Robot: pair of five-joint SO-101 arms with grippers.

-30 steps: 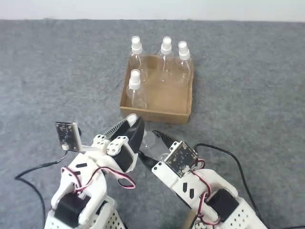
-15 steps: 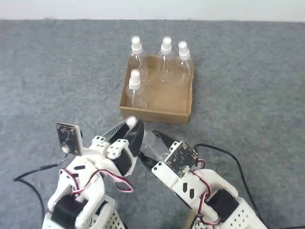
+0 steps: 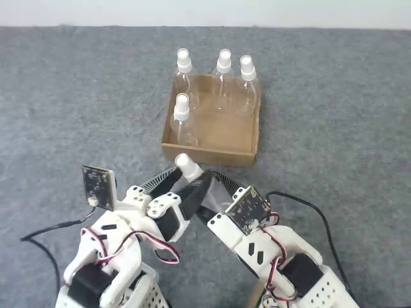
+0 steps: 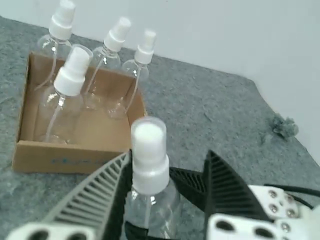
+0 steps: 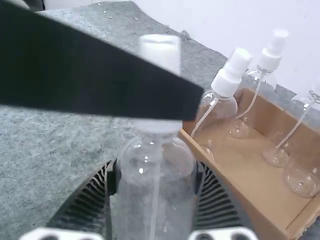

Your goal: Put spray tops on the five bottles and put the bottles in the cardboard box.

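Observation:
A clear bottle [image 3: 207, 197] is held tilted in front of the cardboard box [image 3: 209, 156], with a white spray top [image 3: 186, 165] on its neck. My right gripper [image 3: 207, 192] is shut on the bottle's body [image 5: 155, 170], a ribbed finger on each side. My left gripper [image 3: 191, 175] is open around the spray top [image 4: 148, 147]. Its ribbed finger [image 4: 95, 200] lies against the top and the other finger [image 4: 220, 182] stands apart. One left finger [image 5: 100, 75] crosses in front of the top [image 5: 160, 47]. Several capped bottles [image 3: 182, 119] stand in the box.
The box [image 4: 75, 161] sits on grey carpet [image 3: 334, 128] just beyond both grippers, with a bare patch of floor in its front right part [image 3: 228, 131]. Cables [image 3: 308, 205] trail beside the arms near the front edge.
The left gripper's fingers have spread apart and swung right. The white spray top now shows clear between them, shifted a little right on the bottle held by the right gripper.

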